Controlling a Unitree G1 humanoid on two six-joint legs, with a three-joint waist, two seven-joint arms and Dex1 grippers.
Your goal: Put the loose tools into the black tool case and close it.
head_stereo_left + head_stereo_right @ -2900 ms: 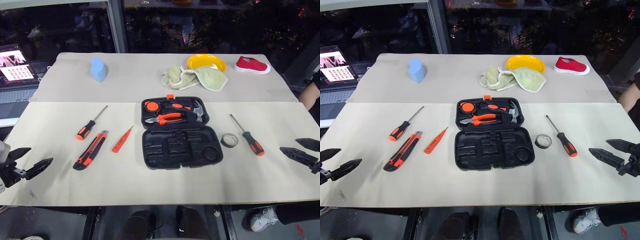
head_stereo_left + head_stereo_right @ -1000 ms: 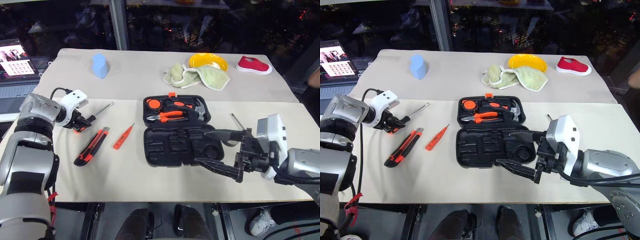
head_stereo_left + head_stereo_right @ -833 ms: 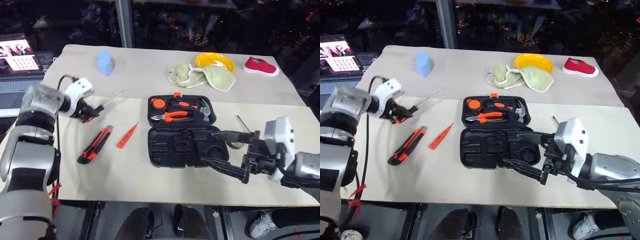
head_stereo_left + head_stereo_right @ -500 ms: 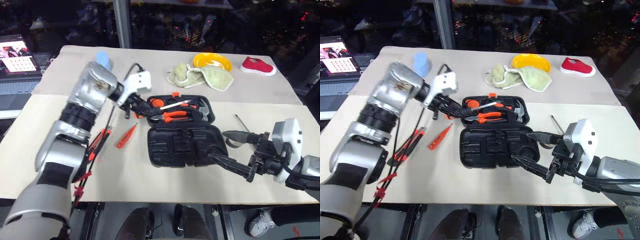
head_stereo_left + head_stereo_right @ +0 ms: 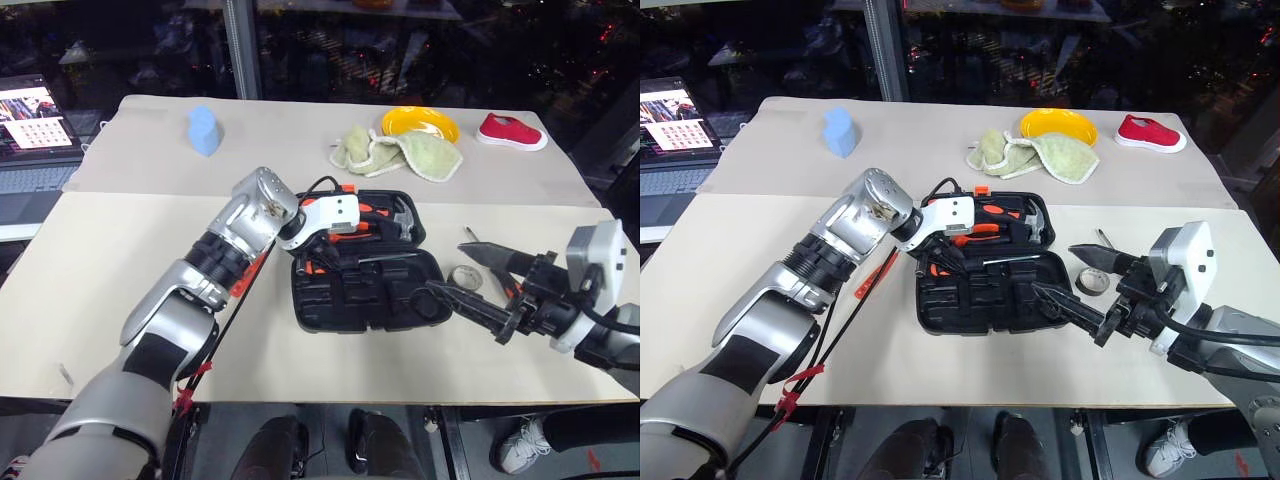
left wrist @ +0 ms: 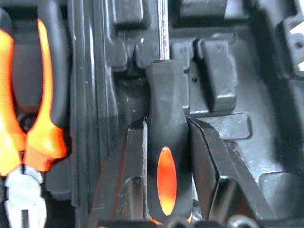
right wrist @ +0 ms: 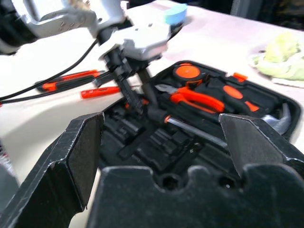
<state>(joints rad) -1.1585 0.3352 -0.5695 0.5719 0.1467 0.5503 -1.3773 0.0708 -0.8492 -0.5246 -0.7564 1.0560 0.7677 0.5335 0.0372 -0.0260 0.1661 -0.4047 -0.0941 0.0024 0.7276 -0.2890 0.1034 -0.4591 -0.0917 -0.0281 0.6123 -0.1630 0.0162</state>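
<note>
Right tool (image 5: 478, 283): fingers spread wide, empty, hovering level over the near right part of the worktop (image 5: 100, 290), just beside the case's right end
Tape roll (image 5: 1087, 282): flat on the worktop between the right tool's fingers and the case
Second screwdriver (image 5: 470, 236): shaft tip and part of the handle seen, beyond the right tool
Black tool case (image 5: 360, 290): open at worktop centre, near half with moulded slots, far half with orange-handled pliers (image 5: 345, 229) and hammer (image 5: 405, 222)
Left tool (image 5: 312, 263): pinching the black-and-orange handle of a screwdriver (image 6: 168, 156), angled down over the case's left side
Screwdriver shaft: lying across the moulded slots near the hinge
Tester pen (image 5: 870, 278): on the worktop left of the case, partly hidden by the left arm
Far worktop: blue object (image 5: 203, 131), green cloth (image 5: 400, 154), yellow plate (image 5: 420, 123), red shoe (image 5: 511, 131)
</note>
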